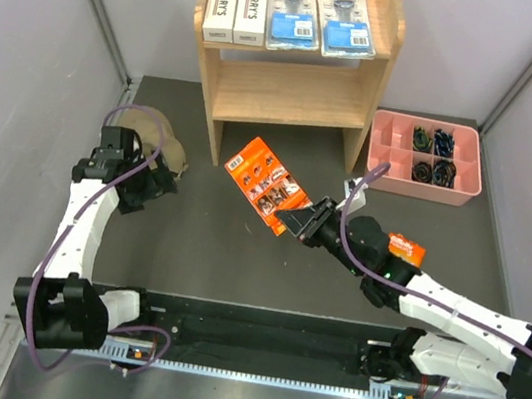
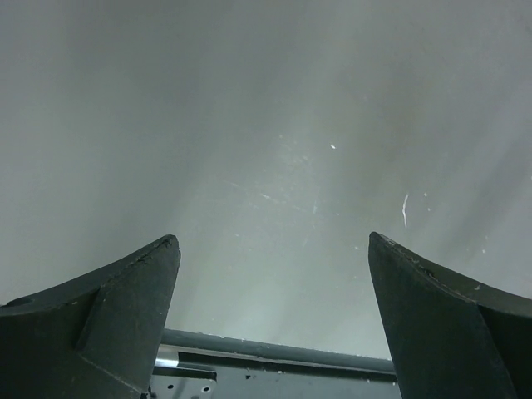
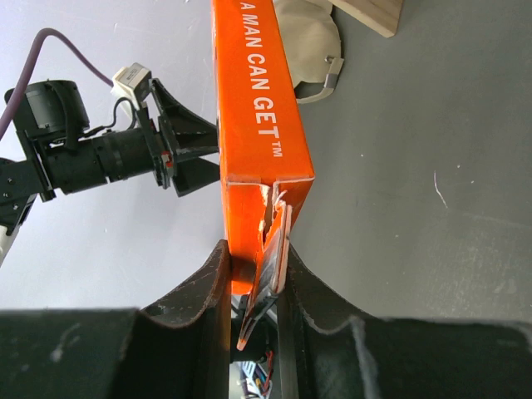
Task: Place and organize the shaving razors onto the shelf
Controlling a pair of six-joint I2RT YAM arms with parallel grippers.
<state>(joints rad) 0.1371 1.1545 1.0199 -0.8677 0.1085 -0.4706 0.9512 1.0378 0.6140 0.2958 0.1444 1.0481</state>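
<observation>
Firmly, the right gripper [image 1: 297,224] pinched an orange pack [image 1: 266,183] by its end, aloft before the shelf [image 1: 385,36]; it was best kept level, then slid flat onto the lower board [image 1: 282,96]. The left gripper [image 2: 273,245] stood wide, empty.

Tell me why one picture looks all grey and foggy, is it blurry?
Left wrist view: not blurry, just a plain grey surface with soft light streaks behind the open left gripper. Right wrist view: the orange pack is sharp, letters readable, in the shut right gripper. Top view: even light, the shelf sharp.
</observation>
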